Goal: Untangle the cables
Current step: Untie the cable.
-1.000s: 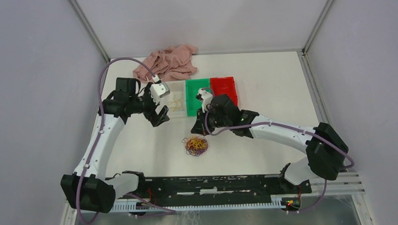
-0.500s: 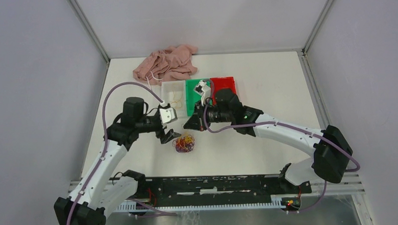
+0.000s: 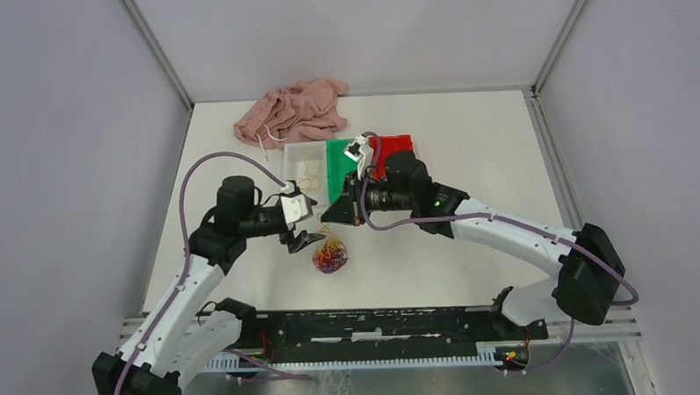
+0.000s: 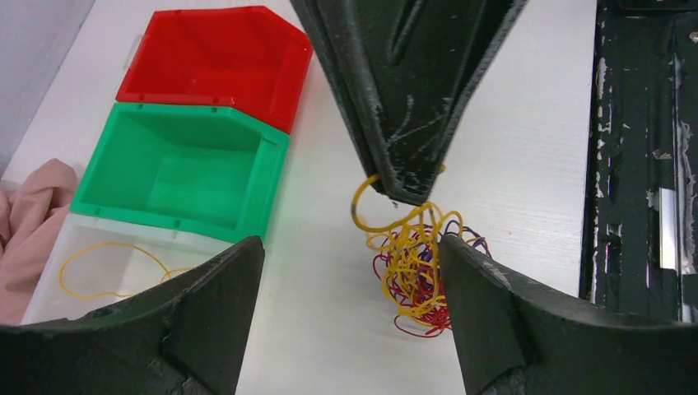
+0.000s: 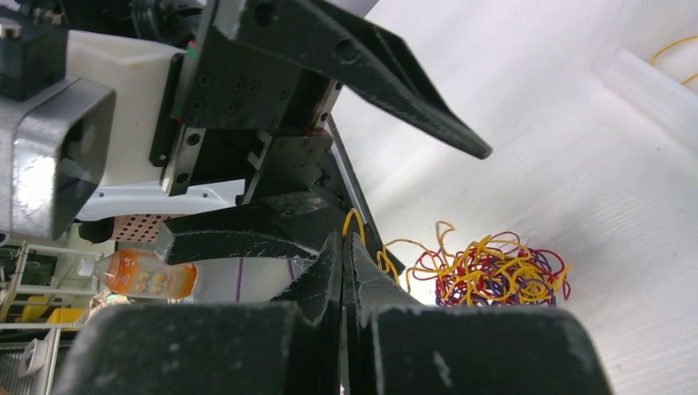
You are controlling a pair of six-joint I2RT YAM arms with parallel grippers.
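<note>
At the near edge of the table, a black rail runs between the two arm bases. Past it, on the white surface between the arms, the cables sit in one small clump of curly yellow, red and purple strands. Whether the clump rests fully on the table or hangs partly lifted cannot be told.

The left gripper reaches in from the left, its fingers spread wide and holding nothing. In the left wrist view, one finger stands on each side of the clump, clear of it.

The right gripper comes in from the far right and points nearly level to the left, its tips above the clump. Its fingers are pressed together, pinching a yellow loop that curls out of the tangle just under the tips. The rest of the strands trail below that loop.

Beyond the grippers, three bins stand side by side, touching: a white bin on the left, a green bin in the middle and a red bin on the right. A single yellow cable lies inside the white one.

Farthest back, a crumpled pink garment lies by the rear wall, just behind the white bin.
</note>
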